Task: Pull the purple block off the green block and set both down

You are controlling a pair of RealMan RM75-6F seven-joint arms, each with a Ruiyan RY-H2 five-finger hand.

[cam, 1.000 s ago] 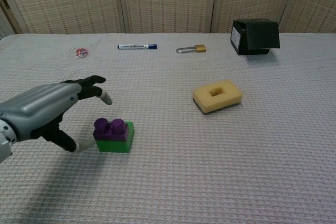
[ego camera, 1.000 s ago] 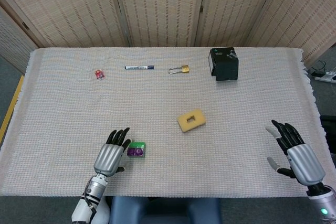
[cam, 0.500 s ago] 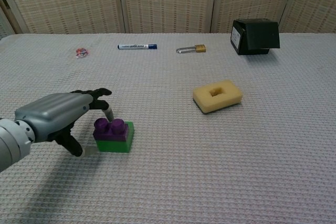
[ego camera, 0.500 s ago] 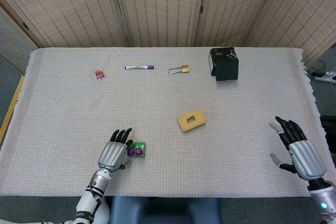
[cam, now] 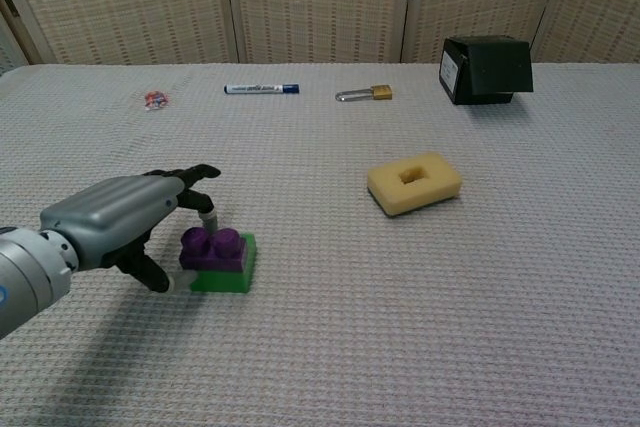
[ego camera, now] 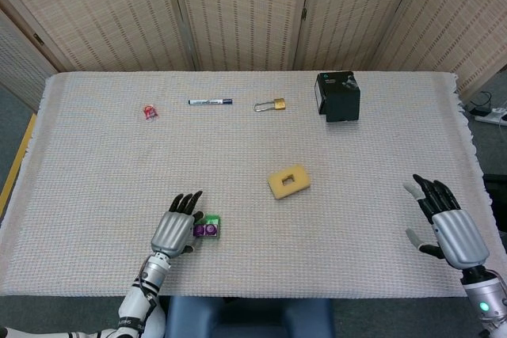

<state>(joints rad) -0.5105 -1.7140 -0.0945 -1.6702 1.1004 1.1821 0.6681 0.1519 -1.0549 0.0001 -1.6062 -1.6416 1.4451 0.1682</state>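
With the left hand (cam: 115, 222) closing loosely around the purple block (cam: 212, 248), its fingers (cam: 196, 196) not clearly gripping, both blocks may lift together off the desk (cam: 420, 307), since the green block (cam: 230, 274) beneath is unpinned and the right hand (ego camera: 447, 227) hangs spread wide.

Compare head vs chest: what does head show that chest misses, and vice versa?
Head only: the right hand, open near the table's right edge, and the table edges.
Chest only: a side-on look at the purple block stacked on the green block, with the left hand's fingers at the purple one.
Both: left hand, blocks, yellow sponge, black box, padlock, marker, red item.
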